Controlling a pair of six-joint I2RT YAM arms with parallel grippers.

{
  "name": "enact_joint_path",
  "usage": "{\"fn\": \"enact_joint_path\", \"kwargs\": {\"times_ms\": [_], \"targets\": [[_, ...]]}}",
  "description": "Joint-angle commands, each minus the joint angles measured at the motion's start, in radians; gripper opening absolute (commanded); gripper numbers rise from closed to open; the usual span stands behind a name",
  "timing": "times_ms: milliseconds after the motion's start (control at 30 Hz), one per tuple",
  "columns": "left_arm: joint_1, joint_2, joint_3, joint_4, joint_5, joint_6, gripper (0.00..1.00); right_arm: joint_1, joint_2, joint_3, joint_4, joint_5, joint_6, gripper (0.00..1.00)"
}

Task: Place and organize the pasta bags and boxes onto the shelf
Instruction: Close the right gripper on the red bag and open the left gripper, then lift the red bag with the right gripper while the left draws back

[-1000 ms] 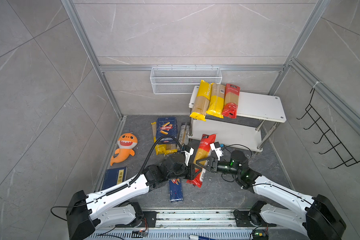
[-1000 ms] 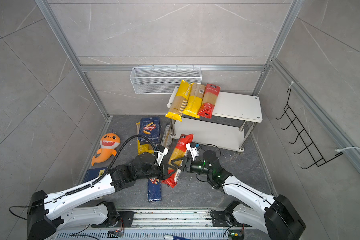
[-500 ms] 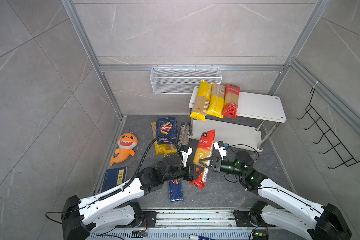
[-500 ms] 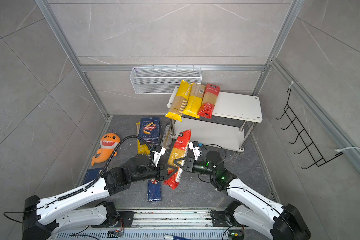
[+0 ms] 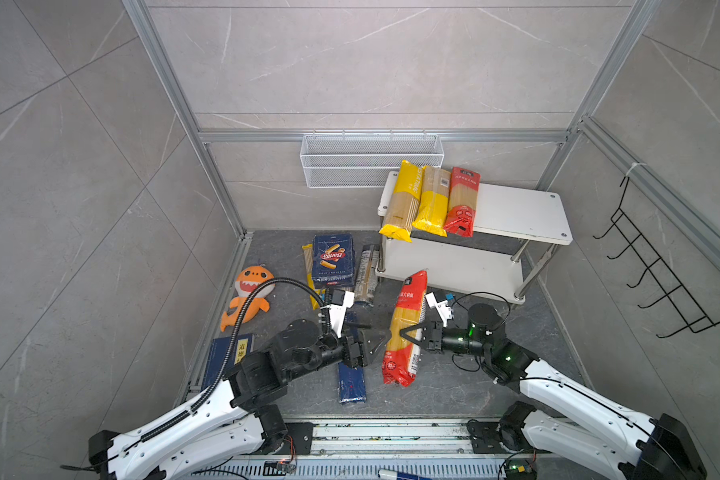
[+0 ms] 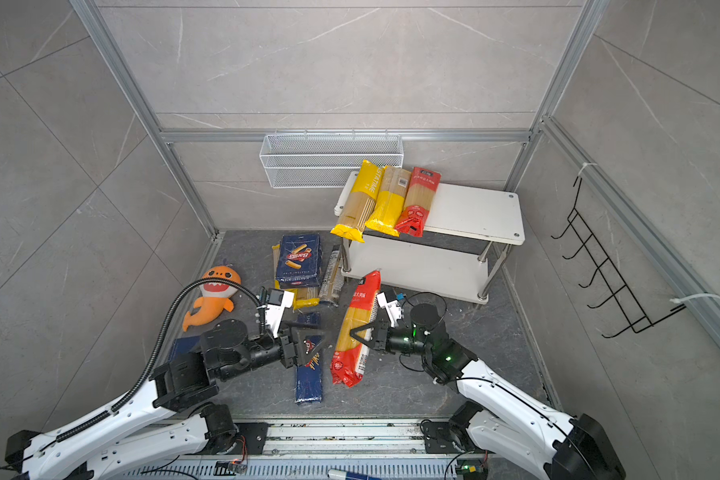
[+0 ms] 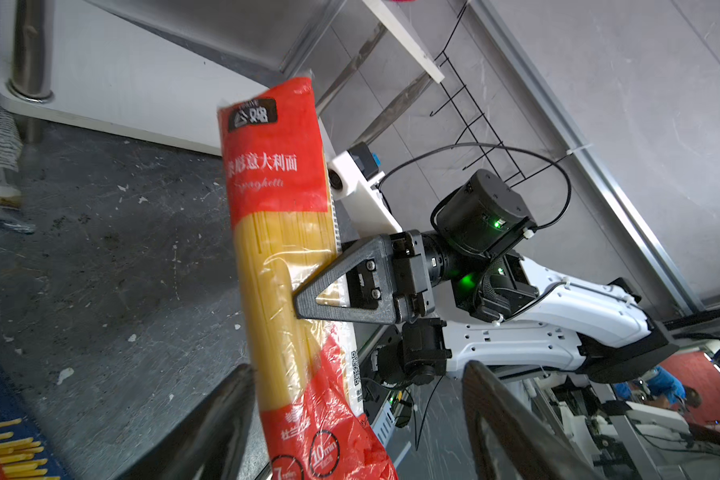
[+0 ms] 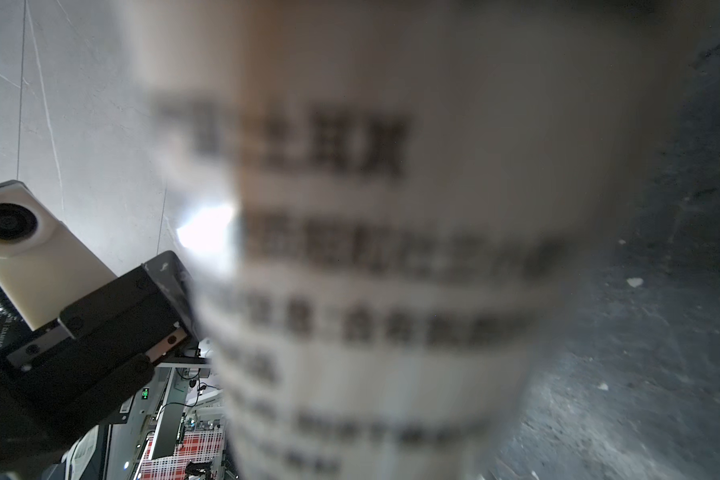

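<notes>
A red-ended spaghetti bag (image 5: 406, 328) (image 6: 356, 328) (image 7: 283, 232) hangs nearly upright over the floor. My right gripper (image 5: 400, 332) (image 6: 352, 332) is shut on its middle. My left gripper (image 5: 385, 333) (image 7: 358, 424) stands open just left of the bag, its fingers either side of the bag's lower end without touching. The long narrow pasta box (image 5: 352, 382) lies on the floor under it. The wider box (image 5: 332, 259) lies further back on a yellow-ended bag (image 5: 308, 266), beside a clear printed bag (image 5: 366, 270). Three bags (image 5: 431, 199) lie on the shelf (image 5: 516, 208).
An orange shark plush (image 5: 248, 299) and a dark blue book (image 5: 229, 357) lie at the left. A white wire basket (image 5: 371, 160) hangs on the back wall. A black hook rack (image 5: 657, 270) hangs on the right wall.
My left gripper has opened and let go of the red-ended bag. My right gripper has shut on it and now holds it alone.
</notes>
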Motion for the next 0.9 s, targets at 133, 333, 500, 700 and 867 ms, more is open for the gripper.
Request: {"fn": "enact_joint_path", "kwargs": {"times_ms": [133, 333, 500, 700, 867], "targets": [[-0.003, -0.105, 0.065, -0.169, -0.170, 0.070, 0.89, 0.004, -0.162, 0.206, -0.187, 0.001, -0.109, 0.00], [-0.002, -0.098, 0.111, -0.248, -0.238, 0.092, 1.00, 0.005, -0.229, 0.404, -0.531, 0.108, -0.228, 0.00], [0.002, 0.015, 0.198, -0.315, -0.253, 0.148, 1.00, 0.004, -0.211, 0.578, -0.730, 0.195, -0.309, 0.00], [0.163, 0.153, 0.295, -0.336, -0.074, 0.196, 1.00, 0.004, -0.123, 0.825, -0.913, 0.324, -0.412, 0.00], [0.469, 0.232, 0.278, -0.279, 0.223, 0.183, 1.00, 0.002, -0.010, 1.030, -1.014, 0.430, -0.492, 0.00]]}}
